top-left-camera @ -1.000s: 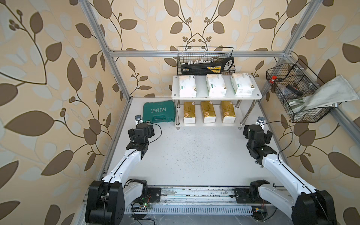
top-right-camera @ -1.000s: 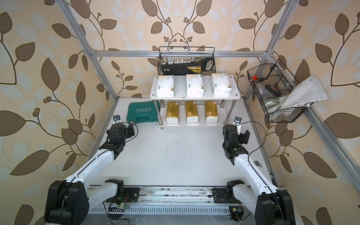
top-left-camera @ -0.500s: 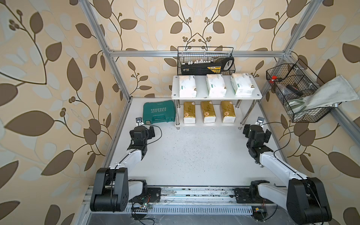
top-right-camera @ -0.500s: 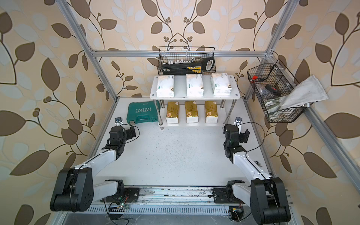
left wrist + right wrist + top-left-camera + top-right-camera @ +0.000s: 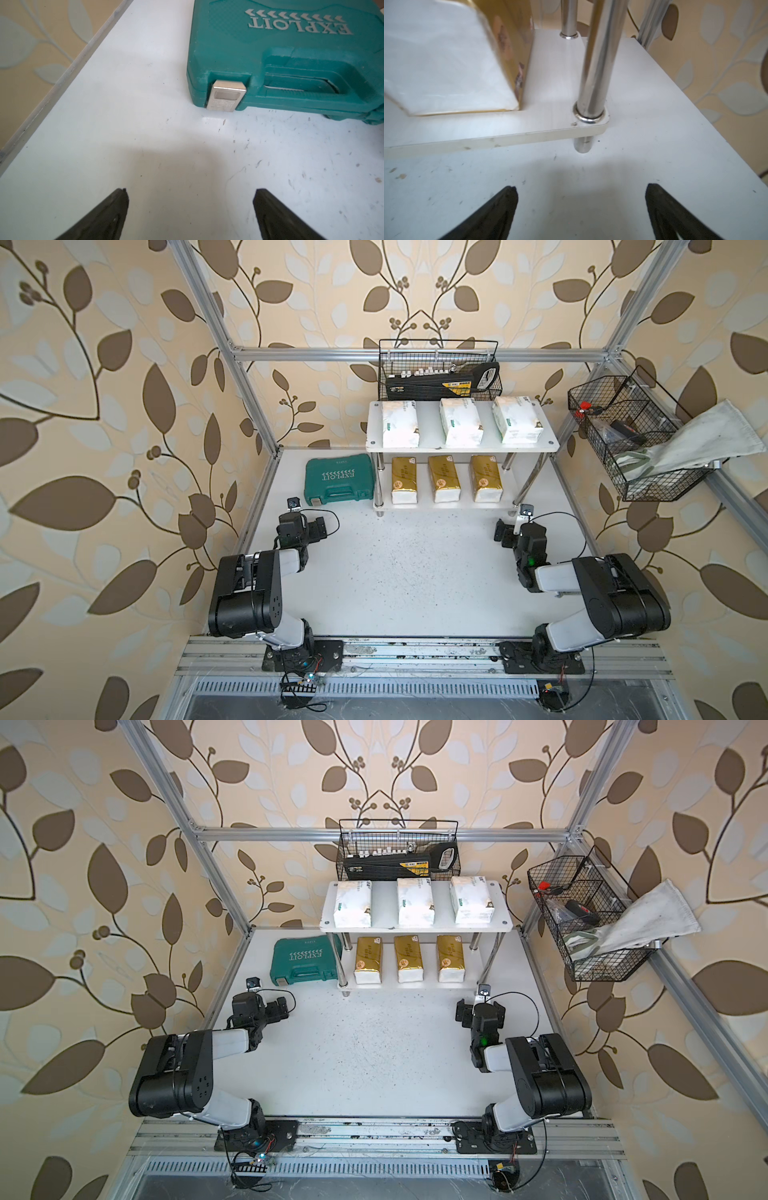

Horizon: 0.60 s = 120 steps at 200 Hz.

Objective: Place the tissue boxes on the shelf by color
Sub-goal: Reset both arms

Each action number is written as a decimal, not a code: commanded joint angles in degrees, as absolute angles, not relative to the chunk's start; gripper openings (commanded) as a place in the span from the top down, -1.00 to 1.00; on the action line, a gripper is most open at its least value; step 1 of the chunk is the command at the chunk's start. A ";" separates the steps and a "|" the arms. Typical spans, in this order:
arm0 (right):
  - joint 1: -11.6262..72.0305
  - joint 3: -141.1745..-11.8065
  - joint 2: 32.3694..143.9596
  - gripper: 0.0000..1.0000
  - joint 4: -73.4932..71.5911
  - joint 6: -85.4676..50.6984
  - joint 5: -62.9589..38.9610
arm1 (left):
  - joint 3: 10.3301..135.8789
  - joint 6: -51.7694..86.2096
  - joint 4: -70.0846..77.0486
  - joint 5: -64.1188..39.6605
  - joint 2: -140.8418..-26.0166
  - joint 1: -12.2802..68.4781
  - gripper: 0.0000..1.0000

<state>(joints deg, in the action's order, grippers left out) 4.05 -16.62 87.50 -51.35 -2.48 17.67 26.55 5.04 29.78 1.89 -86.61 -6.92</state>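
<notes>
The shelf (image 5: 428,438) (image 5: 384,912) stands at the back of the table. Three white tissue boxes (image 5: 460,422) lie on its top board, and three gold ones (image 5: 444,477) on the lower board, seen in both top views. My left gripper (image 5: 296,517) (image 5: 190,193) hangs open over bare table, just in front of the green case. My right gripper (image 5: 524,522) (image 5: 581,192) is open and empty near the shelf's front right leg (image 5: 598,62). The right-hand gold box (image 5: 510,41) sits on the lower board (image 5: 550,124) in the right wrist view.
A green tool case (image 5: 338,479) (image 5: 270,52) lies left of the shelf. Behind the shelf hangs a black wire basket (image 5: 440,364) with a black case in it. On the right frame rail another wire basket (image 5: 623,472) carries a white cloth (image 5: 698,443).
Both arms have sunk lower, their elbows moving forward and away from the camera. The two grippers have come down toward the table, open and empty. The boxes have not moved.
</notes>
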 commanded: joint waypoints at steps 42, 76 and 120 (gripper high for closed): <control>2.46 -19.35 87.40 -0.98 -52.59 -3.35 16.09 | 22.73 1.76 41.72 -2.67 -86.27 -4.16 -0.98; 2.46 -18.99 87.45 -0.98 -53.61 -3.19 16.08 | 21.63 2.33 42.56 -1.19 -85.29 -4.52 -0.98; 2.46 -18.89 87.23 -0.99 -53.60 -3.10 16.41 | 24.09 3.96 39.74 -4.89 -86.92 -7.29 -0.98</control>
